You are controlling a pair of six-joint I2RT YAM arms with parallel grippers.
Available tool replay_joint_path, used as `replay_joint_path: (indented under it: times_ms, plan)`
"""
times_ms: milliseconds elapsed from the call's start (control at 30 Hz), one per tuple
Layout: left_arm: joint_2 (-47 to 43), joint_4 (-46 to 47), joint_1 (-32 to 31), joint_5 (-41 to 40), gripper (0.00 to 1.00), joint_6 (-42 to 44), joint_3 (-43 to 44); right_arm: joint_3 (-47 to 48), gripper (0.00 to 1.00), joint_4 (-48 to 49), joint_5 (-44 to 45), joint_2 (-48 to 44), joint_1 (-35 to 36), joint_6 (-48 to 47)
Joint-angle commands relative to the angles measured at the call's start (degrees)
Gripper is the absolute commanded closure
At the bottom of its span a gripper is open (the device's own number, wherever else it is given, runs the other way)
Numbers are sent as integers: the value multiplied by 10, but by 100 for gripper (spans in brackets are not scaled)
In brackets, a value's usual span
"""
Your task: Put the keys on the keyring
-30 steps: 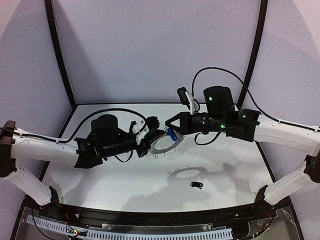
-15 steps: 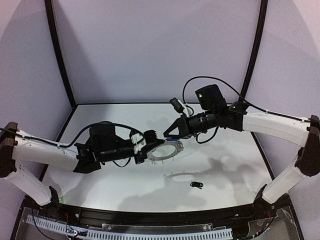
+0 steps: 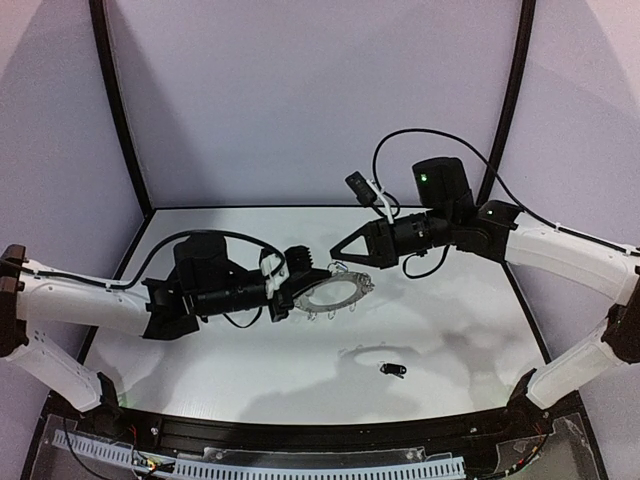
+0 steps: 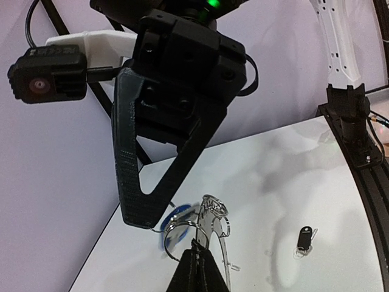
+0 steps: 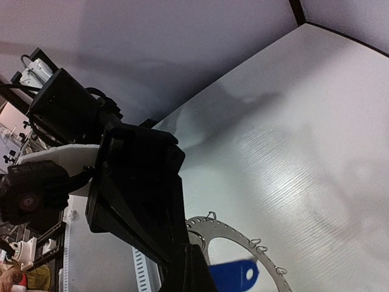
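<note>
Nearest my bases, on the white table (image 3: 470, 330), the black key (image 3: 392, 370) lies flat and alone, well apart from both arms. I judge it is waiting its turn, since only one key can be threaded at a time.

Farther in and to the left, my left gripper (image 3: 303, 283) is pinched together on the far-left edge of the ring (image 5: 238, 240). It holds the ring up off the table, roughly level, with the open centre and the far-right rim free. I grip it by one edge so that the small wire loops (image 4: 214, 207) fringing the rest of the rim are within reach of my other arm. From the left wrist view the ring shows nearly edge-on, rising out of my closed jaws, with a loop standing at its top.

Farther still and to the right, my right gripper (image 3: 338, 253) is clamped on the blue key (image 5: 234, 275). The jaws meet in a point and the blue head sticks out sideways with its hole exposed. The tip hangs just beside the far rim of the ring, slightly above it; I cannot tell whether key and ring touch. That placing fits the step in hand, which I take to be bringing the key's hole to one loop. The loops are thin and the key is tiny, so a small misalignment could bend a loop or twist the key in my grip.
</note>
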Motion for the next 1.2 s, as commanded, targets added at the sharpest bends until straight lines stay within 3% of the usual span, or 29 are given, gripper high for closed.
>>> replay_joint_path:
  times_ms: [0, 67, 133, 200, 400, 567, 733, 833, 1000, 1167]
  plan:
    - [-4, -70, -6, 5, 84, -34, 10, 12, 100, 60, -40, -20, -14, -39]
    - [2, -83, -6, -9, 59, -51, 27, 16, 100, 53, -43, -19, -11, -44]
    - [6, -108, -6, -21, 10, -64, 45, 25, 100, 34, -33, -20, 0, -64]
    - [5, -100, -6, -13, 2, -56, 41, 30, 100, 24, -23, -20, 7, -71]
    - [-26, -47, -6, -7, 1, -115, 20, 29, 100, 13, 98, -26, 39, -75]
    - [-35, -125, -6, -24, 1, -133, 59, 36, 100, 4, 189, -19, 58, -59]
    - [-37, -162, -6, -75, 1, -138, 78, 52, 100, -17, 342, -11, 81, -17]
    - [-29, -185, -6, -103, 1, -134, 99, 52, 100, -2, 388, -8, 91, 13]
    - [0, -248, -6, -146, 12, -140, 143, 67, 100, -5, 429, 2, 99, 32]
    - [26, -243, -6, -171, 18, -151, 169, 77, 100, -9, 453, 13, 102, 49]
